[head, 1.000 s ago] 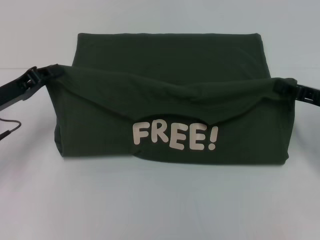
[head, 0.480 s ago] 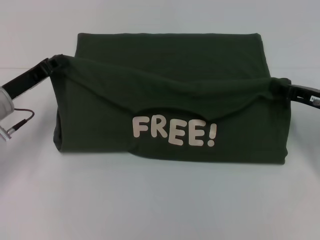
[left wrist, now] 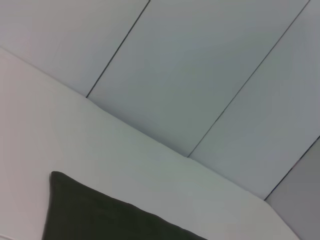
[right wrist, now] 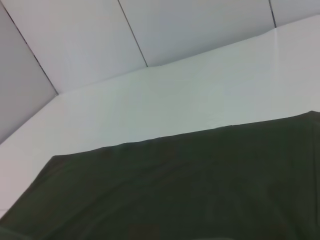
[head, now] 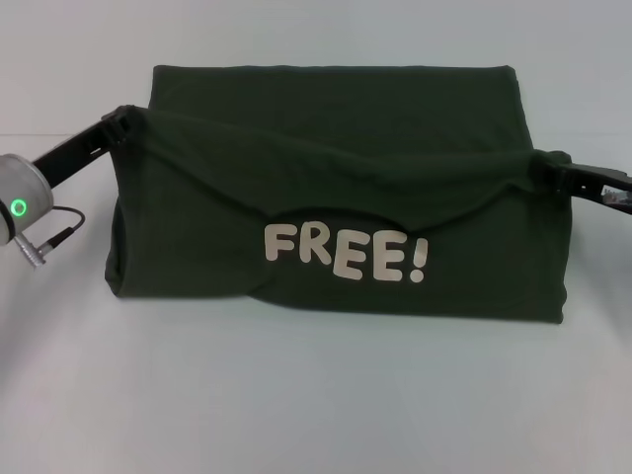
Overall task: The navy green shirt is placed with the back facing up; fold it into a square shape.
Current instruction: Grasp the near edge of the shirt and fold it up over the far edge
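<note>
Two end effectors hold the navy green shirt (head: 336,188) by opposite ends of one raised edge. I read the left end effector (head: 117,122) as pinching the cloth at the shirt's left corner and the right end effector (head: 549,168) as pinching it at the right corner; the fabric bunches tight at both points and hangs taut between them, sagging in the middle.

The shirt lies on the white tabletop (head: 316,395), centred in front of me. A flat layer extends toward the far side, and the lifted layer drapes down toward me with the pale "FREE!" lettering (head: 346,257) showing on it.

Controlling relation: the held edge runs left to right, and the flat far portion of the shirt lies directly beyond both end effectors. I judge the fold in hand to be a lengthwise one, carrying the held edge away from me over that far layer. The left corner sits slightly higher and farther than the right corner, so the edge is not level. I would bring both arms forward together, the left being nearer the target, and level the edge before laying it down.

Both wrist views show only dark cloth, tabletop and wall panels, no fingers.
</note>
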`<action>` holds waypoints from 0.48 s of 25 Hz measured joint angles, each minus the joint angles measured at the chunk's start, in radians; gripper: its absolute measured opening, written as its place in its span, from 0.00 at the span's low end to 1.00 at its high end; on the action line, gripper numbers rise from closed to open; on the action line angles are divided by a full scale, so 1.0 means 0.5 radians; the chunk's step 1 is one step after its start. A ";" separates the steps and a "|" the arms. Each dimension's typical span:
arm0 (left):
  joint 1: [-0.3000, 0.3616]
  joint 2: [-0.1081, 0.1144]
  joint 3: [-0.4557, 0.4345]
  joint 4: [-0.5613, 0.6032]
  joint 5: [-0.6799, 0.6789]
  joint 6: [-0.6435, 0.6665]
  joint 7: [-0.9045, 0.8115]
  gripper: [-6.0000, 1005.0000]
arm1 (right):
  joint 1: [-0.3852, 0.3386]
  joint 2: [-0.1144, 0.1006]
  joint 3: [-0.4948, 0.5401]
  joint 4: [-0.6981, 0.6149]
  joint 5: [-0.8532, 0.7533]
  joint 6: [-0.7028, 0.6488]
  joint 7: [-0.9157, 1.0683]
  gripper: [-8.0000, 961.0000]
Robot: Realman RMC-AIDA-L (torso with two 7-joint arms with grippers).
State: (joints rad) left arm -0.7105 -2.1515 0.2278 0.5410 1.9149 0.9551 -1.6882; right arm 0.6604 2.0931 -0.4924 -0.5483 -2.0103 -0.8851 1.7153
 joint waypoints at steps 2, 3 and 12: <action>-0.004 -0.008 0.028 -0.006 -0.022 -0.038 0.023 0.15 | 0.009 0.000 0.000 0.013 0.005 0.021 -0.023 0.08; -0.005 -0.011 0.044 -0.007 -0.035 -0.057 0.036 0.15 | 0.014 0.000 0.000 0.021 0.005 0.035 -0.035 0.08; -0.018 -0.023 0.113 -0.068 -0.124 -0.153 0.143 0.15 | 0.046 -0.001 -0.006 0.069 0.015 0.105 -0.079 0.09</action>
State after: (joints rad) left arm -0.7193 -2.1628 0.2845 0.5069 1.8527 0.8785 -1.6167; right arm 0.6833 2.0926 -0.4952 -0.5136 -2.0026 -0.8326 1.6756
